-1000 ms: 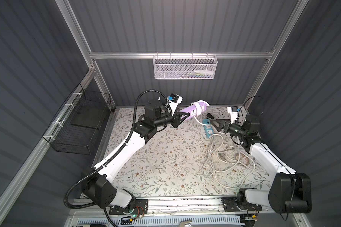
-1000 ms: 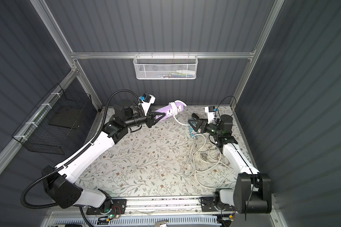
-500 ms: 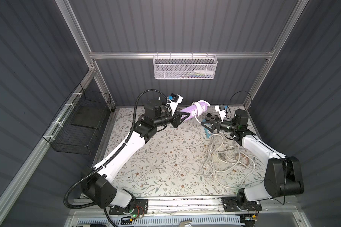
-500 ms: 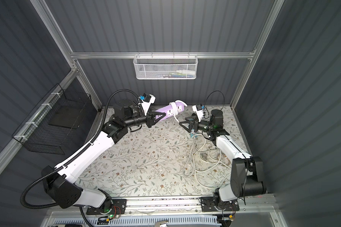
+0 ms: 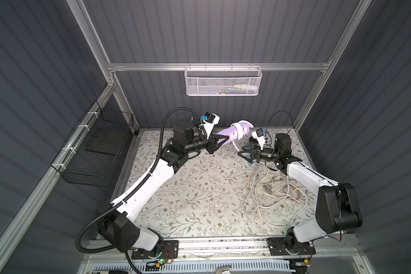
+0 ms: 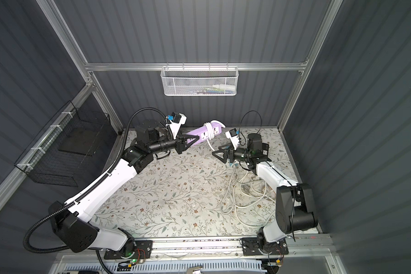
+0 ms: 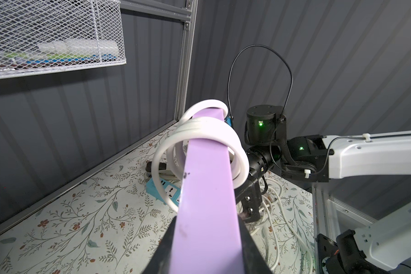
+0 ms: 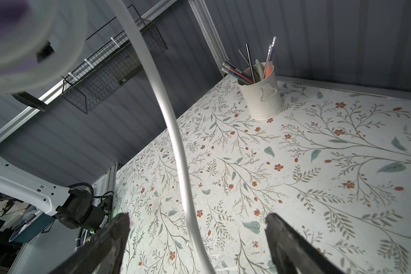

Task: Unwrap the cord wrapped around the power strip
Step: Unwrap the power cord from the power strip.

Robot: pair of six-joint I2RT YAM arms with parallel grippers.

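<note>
A purple power strip (image 5: 231,133) (image 6: 203,134) (image 7: 207,201) hangs in the air over the back middle of the table. My left gripper (image 5: 223,140) (image 6: 194,140) (image 7: 207,237) is shut on its near end. A white cord (image 5: 239,129) (image 6: 209,130) (image 7: 199,134) loops a few times round its far end, and one strand drops toward the table. My right gripper (image 5: 243,149) (image 6: 217,151) (image 8: 198,217) stands open just below that end. In the right wrist view the hanging cord (image 8: 176,142) runs between the fingers (image 8: 114,237), touching neither.
Loose white cord (image 5: 271,189) (image 6: 244,189) lies heaped on the table's right side under my right arm. A blue power strip (image 7: 167,191) lies flat below the purple one. A pen cup (image 8: 261,95) stands at the back. A white mesh basket (image 5: 223,81) and a black wire basket (image 5: 97,151) hang on the walls.
My right gripper has swung left and down from the cord heap to the strand hanging from the power strip, its jaws narrowing slightly. The left arm and power strip have held still.
</note>
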